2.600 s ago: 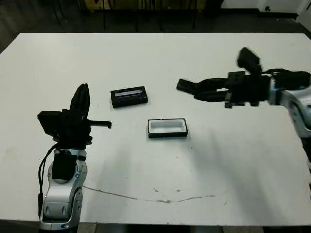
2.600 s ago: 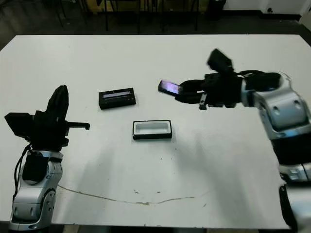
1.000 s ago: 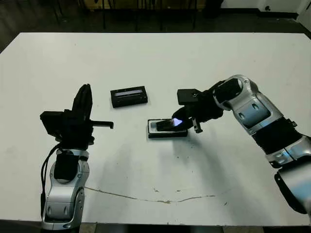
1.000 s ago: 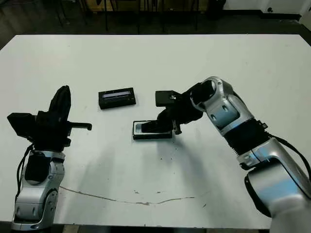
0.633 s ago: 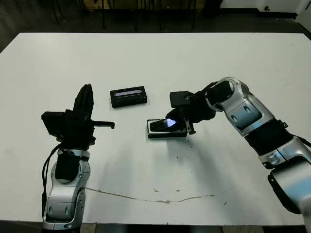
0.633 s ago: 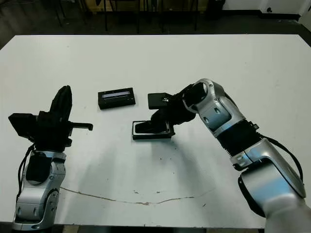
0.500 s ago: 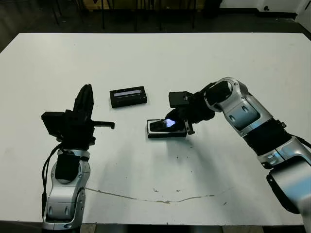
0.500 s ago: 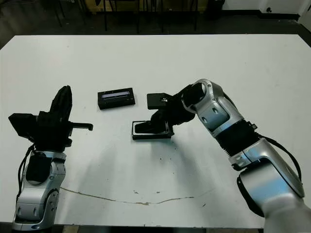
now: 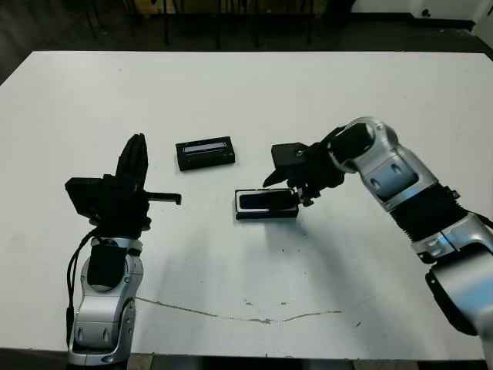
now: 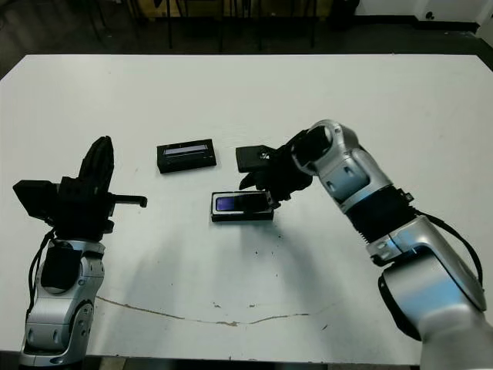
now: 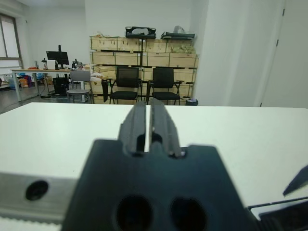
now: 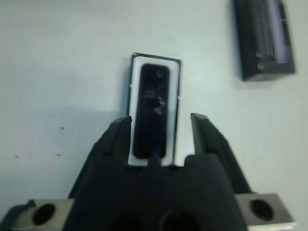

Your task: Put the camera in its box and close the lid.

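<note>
- Bright, even overhead light on the white tabletop [image 9: 246, 100]; soft shadows.
- Head views sharp; room beyond dark.
- Right wrist view slightly blurred.

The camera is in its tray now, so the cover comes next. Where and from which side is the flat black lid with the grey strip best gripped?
Take the flat black rectangular lid with the pale grey strip across its two long edges, coming straight down from above. It lies flat on the white table, apart from the white-lined black box, so only its thin sides offer a hold.

I read this as probably an office-lab: stacked wooden crates [image 11: 144, 53], office chairs [image 11: 126, 83], a monitor desk [image 11: 36, 72].
</note>
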